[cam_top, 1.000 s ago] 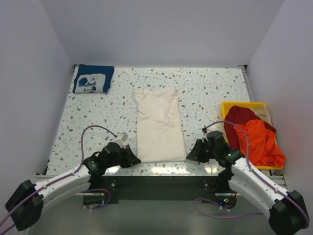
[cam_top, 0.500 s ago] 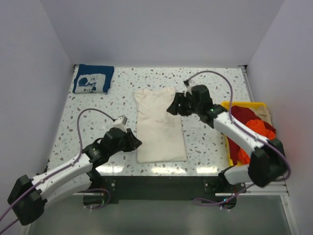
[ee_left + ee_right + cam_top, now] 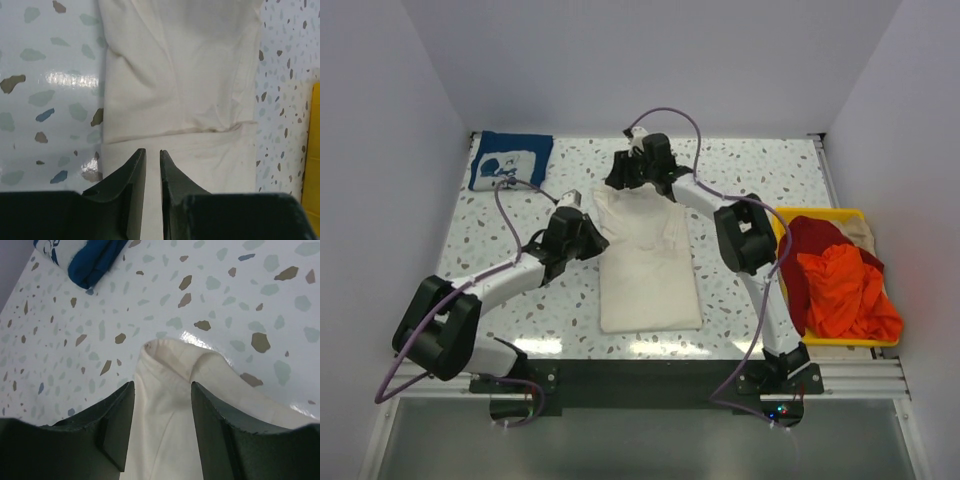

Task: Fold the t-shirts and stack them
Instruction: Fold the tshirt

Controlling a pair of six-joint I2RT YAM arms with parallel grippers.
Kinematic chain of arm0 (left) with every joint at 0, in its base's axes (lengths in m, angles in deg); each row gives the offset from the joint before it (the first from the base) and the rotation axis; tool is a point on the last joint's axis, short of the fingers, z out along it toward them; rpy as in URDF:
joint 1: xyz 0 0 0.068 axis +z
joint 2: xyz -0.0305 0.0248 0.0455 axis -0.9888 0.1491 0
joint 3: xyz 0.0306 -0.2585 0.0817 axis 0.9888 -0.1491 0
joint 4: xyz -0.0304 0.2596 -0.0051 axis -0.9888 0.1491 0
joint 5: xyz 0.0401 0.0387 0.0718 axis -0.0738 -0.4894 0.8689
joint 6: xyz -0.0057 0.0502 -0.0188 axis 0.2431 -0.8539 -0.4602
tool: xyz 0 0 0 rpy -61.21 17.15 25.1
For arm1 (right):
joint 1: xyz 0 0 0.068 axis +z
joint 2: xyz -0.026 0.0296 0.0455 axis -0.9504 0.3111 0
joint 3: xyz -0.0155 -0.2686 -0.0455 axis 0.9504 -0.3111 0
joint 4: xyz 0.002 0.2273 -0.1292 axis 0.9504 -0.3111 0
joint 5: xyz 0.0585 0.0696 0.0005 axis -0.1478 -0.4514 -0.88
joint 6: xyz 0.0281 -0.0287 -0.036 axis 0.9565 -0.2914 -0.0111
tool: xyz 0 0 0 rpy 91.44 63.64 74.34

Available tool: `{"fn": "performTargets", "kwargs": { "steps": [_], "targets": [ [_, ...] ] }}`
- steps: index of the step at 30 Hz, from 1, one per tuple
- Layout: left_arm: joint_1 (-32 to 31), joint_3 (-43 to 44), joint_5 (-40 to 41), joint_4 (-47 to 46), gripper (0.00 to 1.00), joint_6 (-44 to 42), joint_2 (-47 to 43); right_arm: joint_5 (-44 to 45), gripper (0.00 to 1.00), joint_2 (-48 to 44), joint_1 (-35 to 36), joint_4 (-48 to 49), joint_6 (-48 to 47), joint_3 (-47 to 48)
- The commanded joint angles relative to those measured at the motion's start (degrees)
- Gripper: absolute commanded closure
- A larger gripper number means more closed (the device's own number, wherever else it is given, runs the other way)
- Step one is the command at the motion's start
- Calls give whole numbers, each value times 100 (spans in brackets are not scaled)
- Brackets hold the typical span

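Observation:
The large cream t-shirt [image 3: 648, 262] lies flat mid-table, folded into a long strip. My left gripper [image 3: 592, 233] hovers at its left edge near the far end. In the left wrist view the gripper [image 3: 152, 151] has its jaws almost together over the cream cloth [image 3: 190, 75], with nothing pinched. My right gripper [image 3: 620, 184] is at the shirt's far left corner. In the right wrist view it [image 3: 162, 386] is open, its jaws on either side of the raised cloth corner [image 3: 170, 360]. The navy shirt [image 3: 510, 160] lies folded at the back left. The orange-red shirt [image 3: 845, 292] and the beige shirt [image 3: 865, 232] lie in the bin.
The yellow bin [image 3: 790, 214] stands at the right edge and also holds a dark red cloth [image 3: 813, 240]. Its edge shows in the left wrist view [image 3: 316, 150]. The navy shirt shows in the right wrist view [image 3: 97, 262]. White walls enclose the speckled table [image 3: 760, 180].
Both arms have reached away from the near edge. The right gripper swung from the front right to the cream shirt's far left corner. The left gripper moved up along the shirt's left edge.

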Motion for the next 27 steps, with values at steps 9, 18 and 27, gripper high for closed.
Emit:
{"fn": "performTargets", "kwargs": {
  "steps": [9, 18, 27],
  "targets": [
    [287, 403, -154, -318, 78, -352, 571, 205, 44, 1375, 426, -167, -472, 2002],
    [323, 578, -198, -398, 81, -405, 1099, 627, 51, 1200, 478, -220, -841, 1756],
    [323, 640, -31, -258, 93, -414, 1354, 786, 72, 1032, 487, -545, -1175, 1677]
  ]
}}
